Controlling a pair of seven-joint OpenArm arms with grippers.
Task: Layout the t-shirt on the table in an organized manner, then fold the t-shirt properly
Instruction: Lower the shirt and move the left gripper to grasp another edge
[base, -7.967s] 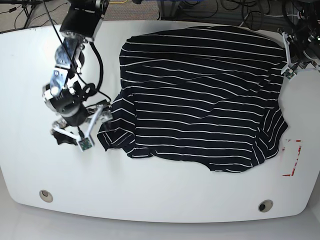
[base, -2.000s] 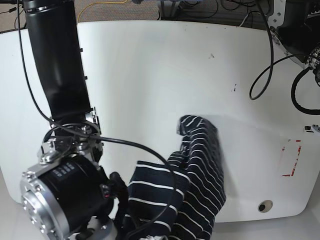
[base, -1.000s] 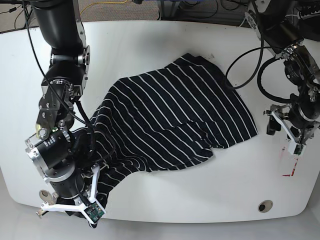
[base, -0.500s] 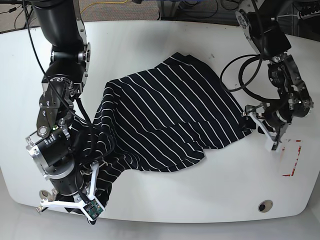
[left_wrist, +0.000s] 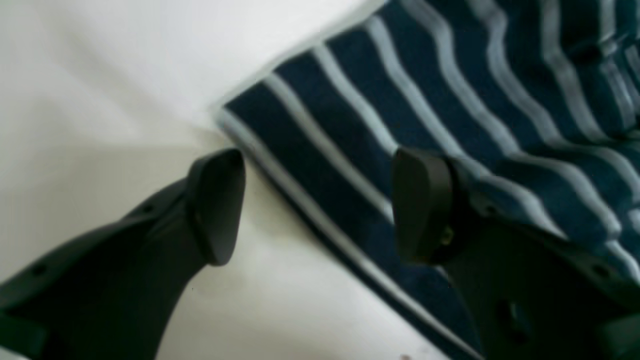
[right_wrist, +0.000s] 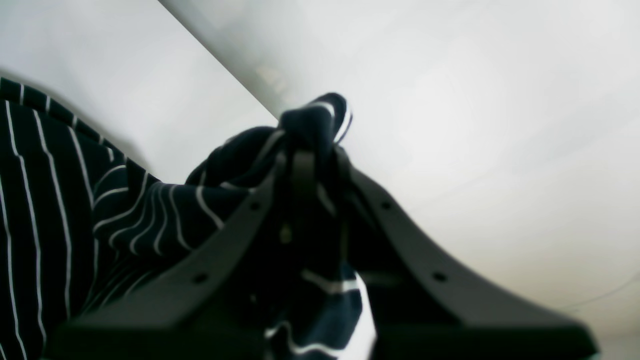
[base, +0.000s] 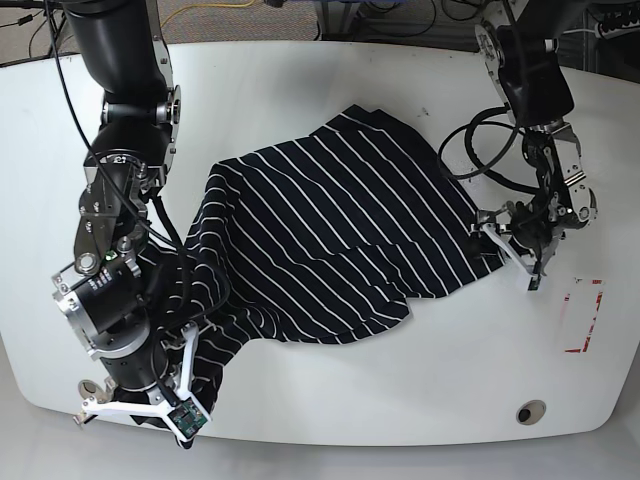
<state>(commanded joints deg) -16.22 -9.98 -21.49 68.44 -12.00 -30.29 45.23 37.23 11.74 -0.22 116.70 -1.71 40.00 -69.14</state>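
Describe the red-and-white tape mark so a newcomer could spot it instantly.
Start from the white table and go to the edge past the left tool. Beyond the t-shirt lies the tape rectangle, the tabletop's only red marking.

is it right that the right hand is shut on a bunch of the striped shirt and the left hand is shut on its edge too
Not quite. The right hand is shut on a bunch of the dark navy, white-striped fabric t-shirt, but the left wrist view shows the left hand open, its fingers straddling the shirt's edge on the smooth white table.
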